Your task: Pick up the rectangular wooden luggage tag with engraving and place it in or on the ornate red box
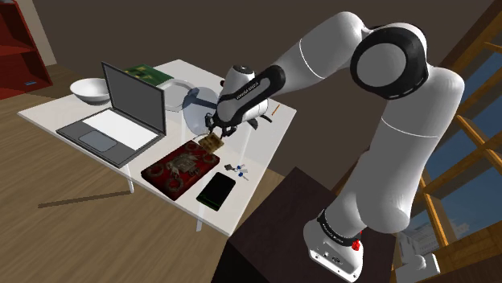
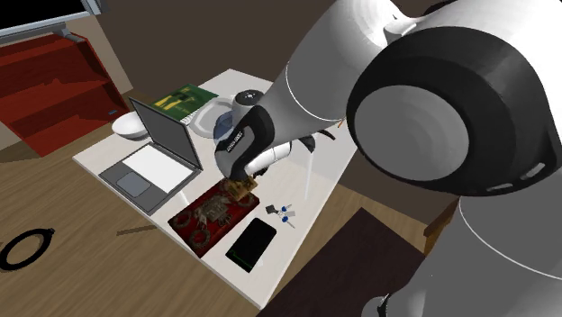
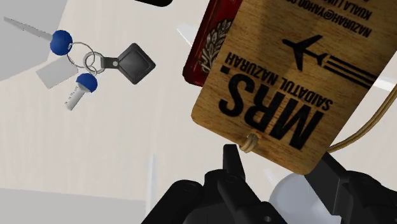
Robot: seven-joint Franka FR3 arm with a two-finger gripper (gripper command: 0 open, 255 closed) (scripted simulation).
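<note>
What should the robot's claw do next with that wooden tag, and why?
Probably move a little further over the ornate red box, then let go. The black claw is shut on the rectangular wooden luggage tag, which hangs just above the box's end nearest the arm, close to its edge. Released here, it might slip off onto the white table.

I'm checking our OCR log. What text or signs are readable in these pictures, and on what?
"MRS.": large, on the rectangular wooden luggage tag.
"SAIDATUL NAZURAH": same tag, next to it.
Aeroplane sign with stripes: same tag.
"NAZURAH@YAHOO.CO" and "KUALA LU": small lines on the tag, cut off at the picture's edge.
Lettering on the white arm, near its wrist: too small to read.
</note>
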